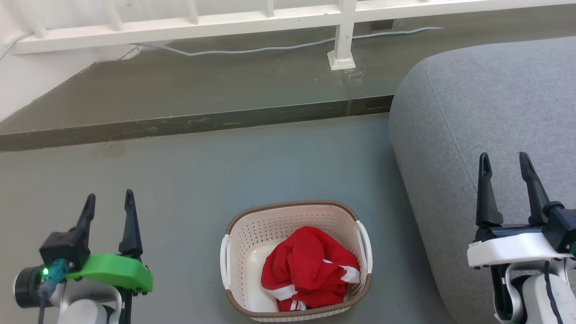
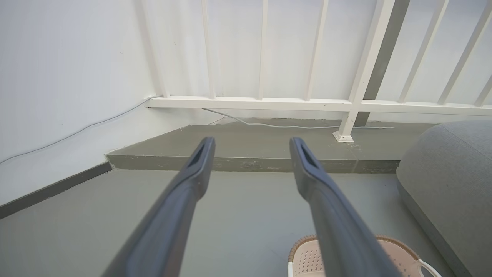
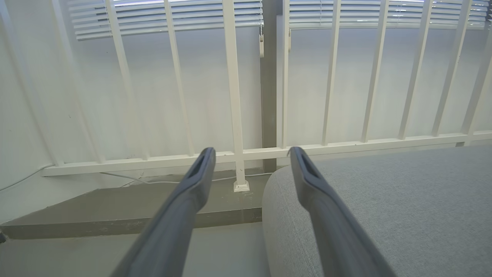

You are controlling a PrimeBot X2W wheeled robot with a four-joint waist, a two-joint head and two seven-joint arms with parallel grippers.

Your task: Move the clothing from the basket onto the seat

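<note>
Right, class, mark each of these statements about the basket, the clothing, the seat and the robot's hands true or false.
1. The clothing lies in the basket. True.
2. The basket stands on the seat. False: it stands on the floor beside the seat.
3. The left hand holds the clothing. False: it is open and empty.
4. The right hand is open. True.

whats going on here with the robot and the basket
The basket sits on the floor with red clothing bunched inside. Both grippers are open and empty: the left gripper to the basket's left, the right gripper over the grey seat. No clothing has been lifted yet.
</note>
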